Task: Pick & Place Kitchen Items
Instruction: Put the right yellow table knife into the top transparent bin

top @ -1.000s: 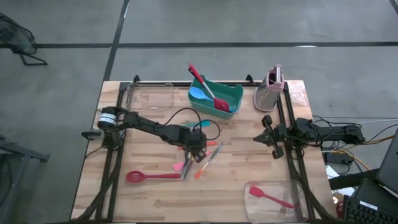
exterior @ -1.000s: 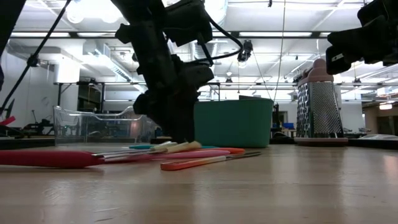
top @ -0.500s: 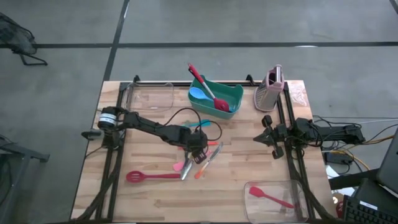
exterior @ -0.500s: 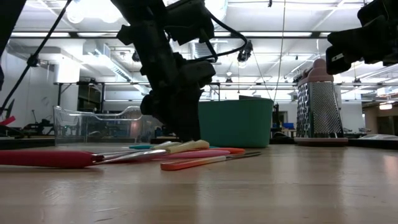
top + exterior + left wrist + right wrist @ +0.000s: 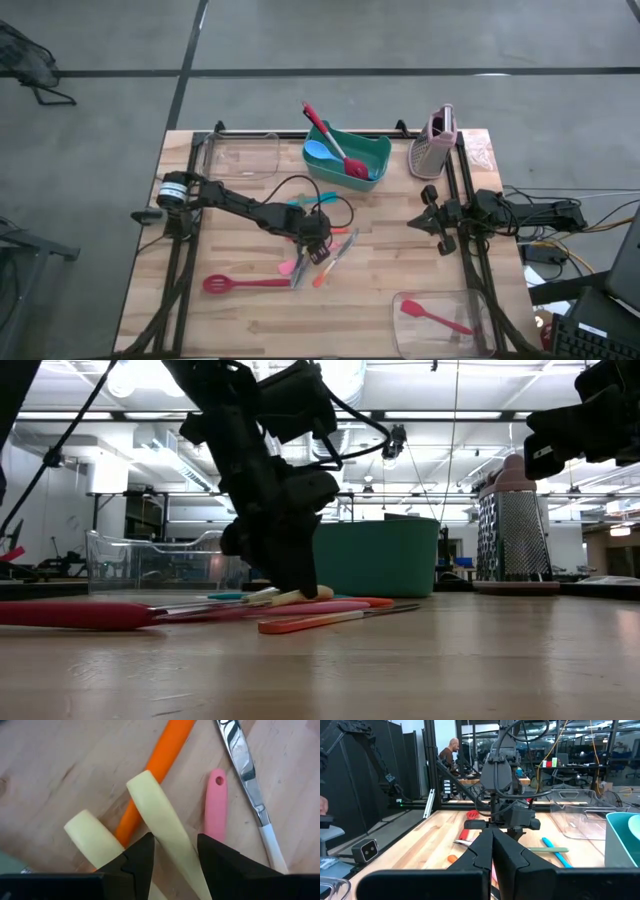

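Observation:
A pile of utensils (image 5: pixel 325 255) lies mid-table: two pale yellow handles, an orange handle (image 5: pixel 160 765), a pink handle (image 5: pixel 216 805) and a metal knife (image 5: pixel 245 765). A red slotted spoon (image 5: pixel 245 283) lies left of the pile. My left gripper (image 5: pixel 313 243) is low over the pile, part open around one yellow-handled utensil (image 5: pixel 160 820). The second yellow handle (image 5: pixel 92 837) lies beside it. My right gripper (image 5: pixel 414 224) waits shut at the table's right side, clear of the table. My left gripper has the pale yellow handle (image 5: pixel 172 847) between its two fingers, a little back from the handle's free end. The fingers come from above, pointing down, and lie across the handle. The handle end (image 5: pixel 303 596) sits just above the table, and the utensil's metal part (image 5: pixel 200 606) lies on the pile.
A green bin (image 5: pixel 347 155) at the far edge holds a red spatula and a blue spoon. A grater (image 5: pixel 435 145) stands to its right. One clear tub (image 5: pixel 240 155) is at the far left. Another (image 5: pixel 445 315), near right, holds a red spatula. A teal utensil (image 5: pixel 305 200) lies behind the arm.
My left gripper has stayed low at the pile, swaying a little toward the table's right and back again, and tipping slightly. The pale yellow handle has shifted a little with it.

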Robot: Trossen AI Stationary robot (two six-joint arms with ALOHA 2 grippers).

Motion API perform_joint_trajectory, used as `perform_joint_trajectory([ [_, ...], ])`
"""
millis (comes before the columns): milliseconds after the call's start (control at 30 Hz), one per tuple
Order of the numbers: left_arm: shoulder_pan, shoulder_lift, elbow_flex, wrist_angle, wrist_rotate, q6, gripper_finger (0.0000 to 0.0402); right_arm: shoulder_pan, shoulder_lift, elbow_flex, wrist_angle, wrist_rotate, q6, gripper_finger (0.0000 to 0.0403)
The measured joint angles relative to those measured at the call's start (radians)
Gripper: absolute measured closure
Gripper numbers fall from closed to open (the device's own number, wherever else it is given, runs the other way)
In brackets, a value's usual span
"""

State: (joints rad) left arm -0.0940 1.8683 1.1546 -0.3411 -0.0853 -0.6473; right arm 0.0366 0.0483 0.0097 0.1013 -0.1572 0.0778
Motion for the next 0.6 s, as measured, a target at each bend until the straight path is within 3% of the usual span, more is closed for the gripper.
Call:
perform_joint_trajectory([
  [233,0.0,0.0,-0.001,-0.002,-0.005,-0.01,0.0256,0.0,0.0,0.0,0.0,0.0,0.0,0.0394],
  [600,0.0,-0.005,0.0,0.007,-0.012,-0.032,0.0351,0.0,0.0,0.0,0.0,0.0,0.0,0.0394],
])
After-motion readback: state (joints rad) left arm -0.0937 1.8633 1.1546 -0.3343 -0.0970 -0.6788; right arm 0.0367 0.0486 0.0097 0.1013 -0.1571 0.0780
